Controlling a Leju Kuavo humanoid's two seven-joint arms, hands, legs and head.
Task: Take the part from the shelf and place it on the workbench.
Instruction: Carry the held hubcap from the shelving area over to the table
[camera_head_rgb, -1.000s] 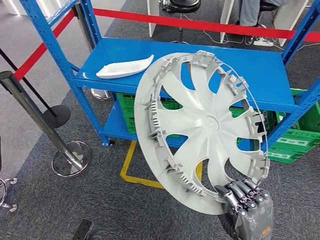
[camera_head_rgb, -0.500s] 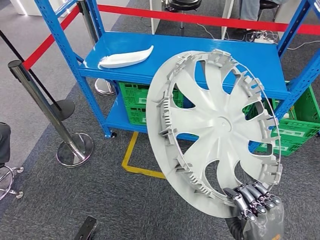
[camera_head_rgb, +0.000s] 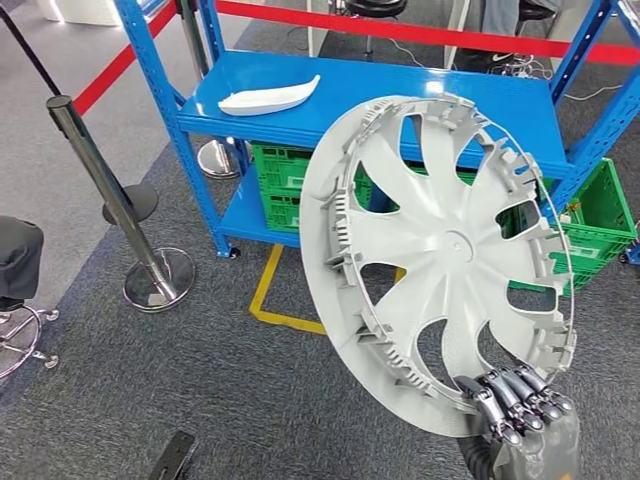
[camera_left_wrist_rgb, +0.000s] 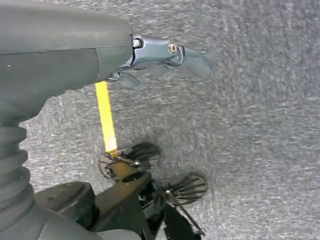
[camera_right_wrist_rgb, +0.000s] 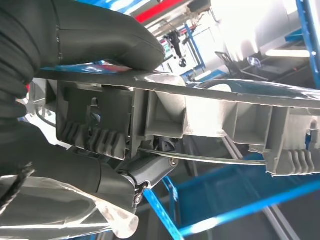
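Big blue shelf (camera_head_rgb: 483, 110) w/ a white trim piece (camera_head_rgb: 268, 97) near its left edge, then the grey wheel cover (camera_head_rgb: 441, 255) off it, carried tilted, right hand (camera_head_rgb: 521, 420) clamping its lower rim; left hand (camera_left_wrist_rgb: 166, 55) hangs empty, fingers apart.

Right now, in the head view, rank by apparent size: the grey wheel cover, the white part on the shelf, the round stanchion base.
1. Wheel cover, largest by far, though nearest the camera.
2. White part and stanchion base look alike; unsure.
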